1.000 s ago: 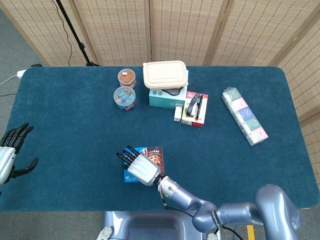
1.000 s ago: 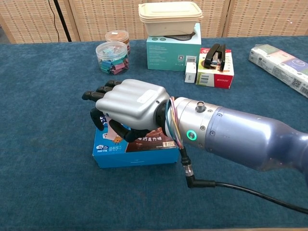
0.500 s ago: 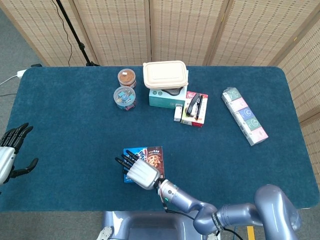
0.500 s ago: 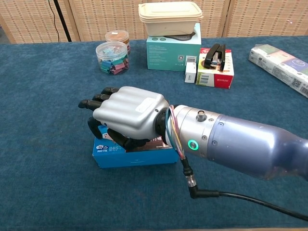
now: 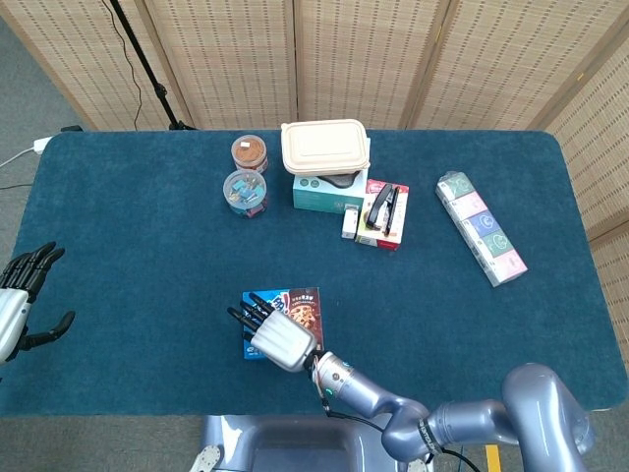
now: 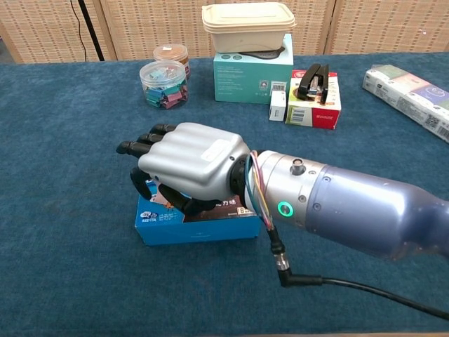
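A flat blue and brown snack box (image 5: 300,307) lies near the table's front edge, also seen in the chest view (image 6: 189,228). My right hand (image 5: 278,337) is spread over its top, with the fingers (image 6: 144,140) stretched out past the box's left end and the thumb curled under against the lid. The hand (image 6: 189,161) hides most of the box's top, and I cannot tell whether it grips anything; the box lies flat on the cloth. My left hand (image 5: 20,295) is held above the table near its left edge, fingers apart, holding nothing.
At the back stand two clear jars (image 5: 250,152) (image 5: 245,192), a beige lunch box (image 5: 325,147) on a teal carton (image 5: 319,192), a stapler on a red and white box (image 5: 383,211), and a long tissue pack (image 5: 481,228). A cable (image 6: 351,284) trails from my right wrist.
My right hand has drawn back slightly toward the front edge and to the left over the snack box. The box and my left hand have not moved.
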`<action>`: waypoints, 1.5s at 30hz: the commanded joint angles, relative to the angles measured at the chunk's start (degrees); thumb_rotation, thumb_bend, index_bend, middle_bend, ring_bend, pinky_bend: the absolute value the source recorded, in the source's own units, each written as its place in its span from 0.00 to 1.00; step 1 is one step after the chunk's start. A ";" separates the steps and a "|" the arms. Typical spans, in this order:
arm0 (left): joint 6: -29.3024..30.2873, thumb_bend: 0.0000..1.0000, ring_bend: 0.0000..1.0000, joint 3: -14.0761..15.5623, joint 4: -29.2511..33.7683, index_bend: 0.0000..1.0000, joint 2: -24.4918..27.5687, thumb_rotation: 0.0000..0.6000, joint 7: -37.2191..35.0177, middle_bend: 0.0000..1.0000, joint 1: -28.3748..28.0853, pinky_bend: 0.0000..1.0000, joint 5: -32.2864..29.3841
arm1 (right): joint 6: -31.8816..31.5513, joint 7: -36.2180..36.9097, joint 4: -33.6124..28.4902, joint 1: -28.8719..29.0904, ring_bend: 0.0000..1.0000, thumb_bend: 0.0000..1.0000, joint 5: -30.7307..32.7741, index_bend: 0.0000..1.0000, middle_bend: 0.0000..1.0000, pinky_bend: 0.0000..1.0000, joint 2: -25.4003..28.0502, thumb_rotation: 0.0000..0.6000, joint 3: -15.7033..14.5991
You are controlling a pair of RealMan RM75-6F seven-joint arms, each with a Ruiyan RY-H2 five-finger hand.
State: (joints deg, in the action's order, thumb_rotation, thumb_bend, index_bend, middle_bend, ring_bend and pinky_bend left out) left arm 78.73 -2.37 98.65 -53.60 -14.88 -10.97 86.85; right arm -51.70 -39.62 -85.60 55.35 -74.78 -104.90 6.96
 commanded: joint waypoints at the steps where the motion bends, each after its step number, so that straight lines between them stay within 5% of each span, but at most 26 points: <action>1: -0.06 0.33 0.00 -0.01 -0.01 0.00 -0.01 1.00 0.00 0.00 -0.04 0.00 -0.02 | 0.05 -0.10 -0.12 0.01 0.00 0.84 0.10 0.36 0.00 0.00 0.33 1.00 0.07; 30: 0.04 0.33 0.00 0.16 0.08 0.00 -0.11 1.00 0.15 0.00 0.03 0.00 0.24 | -0.36 -0.25 -1.22 -1.61 0.00 0.84 -2.05 0.40 0.00 0.00 1.26 1.00 -2.49; 45: 0.05 0.33 0.00 0.15 0.03 0.00 0.09 1.00 -0.32 0.00 0.04 0.00 0.25 | 0.85 -1.04 0.67 -0.51 0.00 0.84 0.52 0.40 0.00 0.00 0.30 1.00 0.26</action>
State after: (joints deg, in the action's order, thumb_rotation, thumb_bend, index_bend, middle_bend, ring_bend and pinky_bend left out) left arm 78.77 -2.22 98.69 -53.51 -15.19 -10.95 87.10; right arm -50.94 -40.54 -85.10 54.79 -74.42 -104.52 7.20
